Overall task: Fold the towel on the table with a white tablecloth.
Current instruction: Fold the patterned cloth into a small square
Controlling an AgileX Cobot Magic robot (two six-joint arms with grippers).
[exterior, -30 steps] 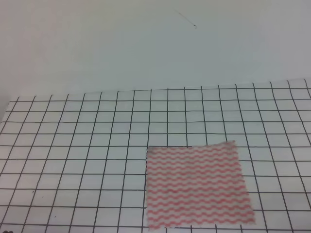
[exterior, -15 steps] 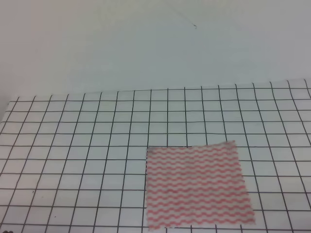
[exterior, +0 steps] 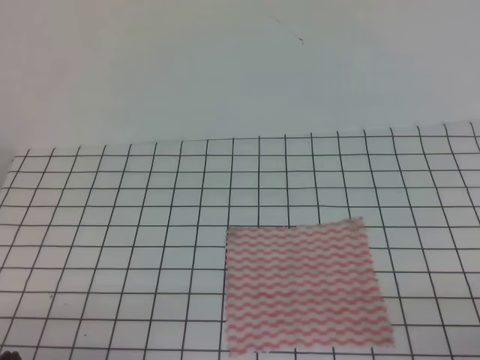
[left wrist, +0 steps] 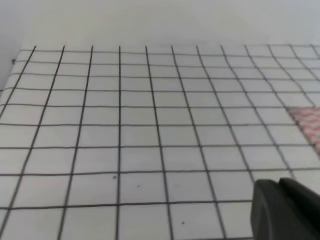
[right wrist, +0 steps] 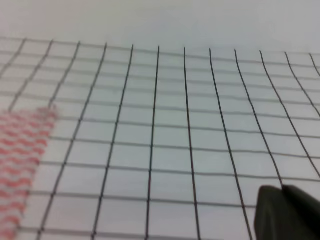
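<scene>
The towel [exterior: 304, 289], red-pink wavy stripes on white, lies flat and unfolded on the grid-lined white tablecloth [exterior: 112, 225] that covers the table, right of centre near the front edge. One corner of the towel [left wrist: 307, 122] shows at the right edge of the left wrist view. Its other side [right wrist: 20, 155] shows at the left of the right wrist view. Only a dark finger [left wrist: 282, 210] of my left gripper and a dark finger [right wrist: 285, 212] of my right gripper show, low in each wrist view and clear of the towel. Only the tip of my left gripper appears in the exterior high view.
A plain pale wall [exterior: 240, 67] rises behind the table's far edge. The tablecloth runs out of view at the left, right and front. A small dark shape [exterior: 9, 355] sits at the bottom left corner.
</scene>
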